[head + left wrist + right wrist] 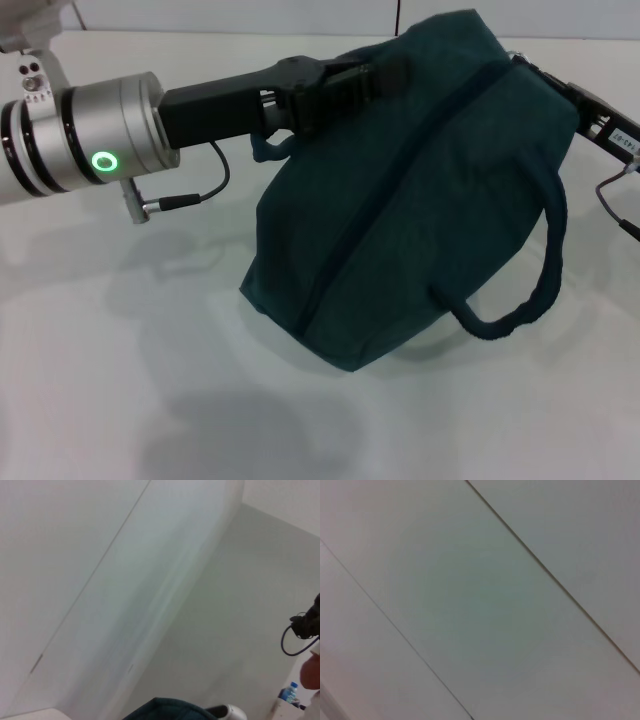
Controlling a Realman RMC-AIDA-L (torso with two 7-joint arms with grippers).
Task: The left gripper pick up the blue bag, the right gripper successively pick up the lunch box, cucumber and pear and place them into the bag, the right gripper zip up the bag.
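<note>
While my left pincer (385, 72) grips the blue bag (420, 190) on the white desk (120, 380), right pincer grips the bag's upper right edge.

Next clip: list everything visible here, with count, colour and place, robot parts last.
bag: one, dark teal-blue, tilted on the table, zipper shut, one loop handle hanging toward the front.
table: one, white, under the bag.
bottle: one, small, blue-capped, far off in the left wrist view.
lunch box, cucumber, pear: none visible.
left gripper: one, black on a silver arm, at the bag's top left.
right gripper: one, black, at the bag's upper right, mostly hidden.
</note>
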